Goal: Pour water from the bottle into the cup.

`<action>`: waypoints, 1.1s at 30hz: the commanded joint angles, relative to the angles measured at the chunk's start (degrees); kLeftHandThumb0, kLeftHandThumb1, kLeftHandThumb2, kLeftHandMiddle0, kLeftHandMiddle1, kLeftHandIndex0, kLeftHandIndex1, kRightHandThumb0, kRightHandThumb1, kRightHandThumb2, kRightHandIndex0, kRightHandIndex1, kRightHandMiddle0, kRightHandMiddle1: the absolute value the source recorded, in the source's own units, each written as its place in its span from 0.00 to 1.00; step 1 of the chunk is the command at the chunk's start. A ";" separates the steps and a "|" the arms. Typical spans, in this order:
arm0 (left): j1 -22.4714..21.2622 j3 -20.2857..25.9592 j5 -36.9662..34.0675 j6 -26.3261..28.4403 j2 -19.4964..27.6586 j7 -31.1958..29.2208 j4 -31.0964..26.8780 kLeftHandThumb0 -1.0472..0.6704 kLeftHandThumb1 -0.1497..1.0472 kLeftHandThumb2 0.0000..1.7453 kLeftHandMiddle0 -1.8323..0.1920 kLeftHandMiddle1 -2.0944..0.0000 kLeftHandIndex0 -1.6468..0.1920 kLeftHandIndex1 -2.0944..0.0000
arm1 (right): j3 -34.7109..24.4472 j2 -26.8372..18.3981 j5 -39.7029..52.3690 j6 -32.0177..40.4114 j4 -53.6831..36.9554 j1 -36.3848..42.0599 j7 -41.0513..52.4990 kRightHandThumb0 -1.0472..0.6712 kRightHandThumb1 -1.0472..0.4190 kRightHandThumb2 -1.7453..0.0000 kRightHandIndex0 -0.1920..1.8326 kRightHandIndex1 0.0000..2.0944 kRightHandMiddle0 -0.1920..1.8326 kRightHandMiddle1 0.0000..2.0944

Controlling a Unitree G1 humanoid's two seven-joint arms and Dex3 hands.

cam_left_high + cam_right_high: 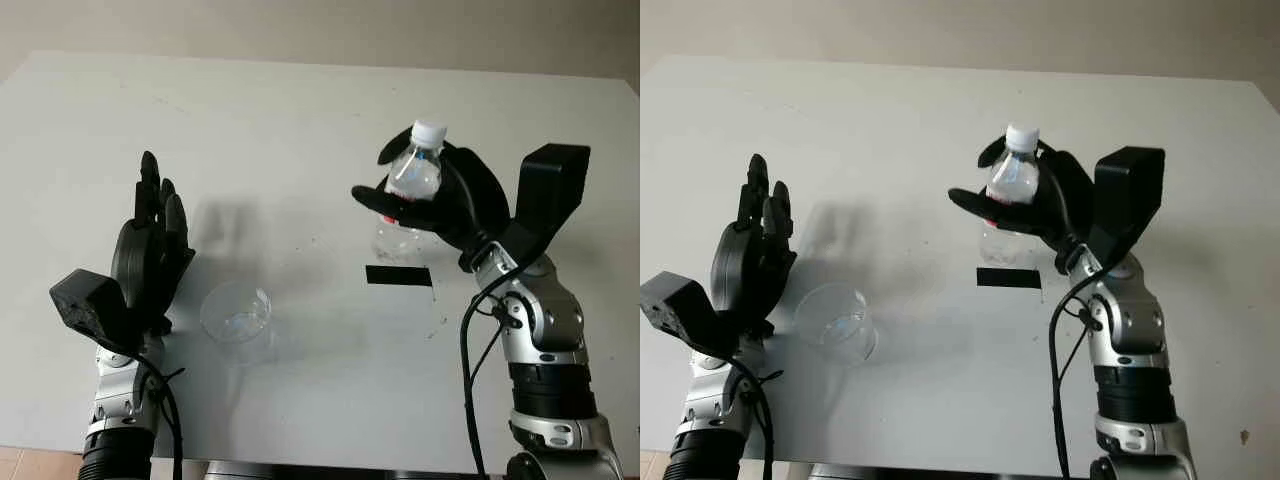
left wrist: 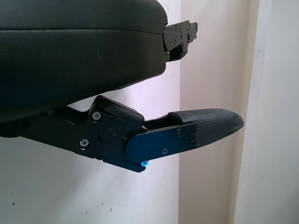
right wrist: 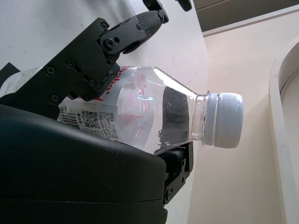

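Observation:
A clear plastic water bottle (image 1: 412, 185) with a white cap and a red-and-white label stands upright above the table, a little above a black tape mark. My right hand (image 1: 432, 205) is shut on the bottle (image 3: 149, 114), fingers wrapped round its body; the cap is on. A clear plastic cup (image 1: 236, 313) stands on the white table at the front left, well apart from the bottle. My left hand (image 1: 152, 240) is open, held upright just left of the cup without touching it; one of its fingers (image 2: 205, 127) reaches across the left wrist view.
The white table (image 1: 300, 130) stretches back to a pale wall. A black tape rectangle (image 1: 399, 276) lies flat on the table under the bottle. Cables hang along both forearms near the front edge.

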 commanded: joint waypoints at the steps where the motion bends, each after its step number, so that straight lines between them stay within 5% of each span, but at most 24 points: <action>1: 0.44 0.08 0.28 0.12 0.67 -0.04 -0.96 0.17 1.00 0.37 1.00 1.00 1.00 1.00 | -0.26 -0.46 -0.05 -1.41 -1.46 0.44 0.52 0.46 0.00 0.84 0.71 1.00 0.51 1.00; 33: 0.46 0.83 -0.42 0.43 1.04 -1.22 -1.00 0.16 1.00 0.34 1.00 0.99 1.00 1.00 | 1.86 0.51 -6.31 -1.56 -1.23 3.61 -1.04 0.47 0.00 0.84 0.68 1.00 0.53 1.00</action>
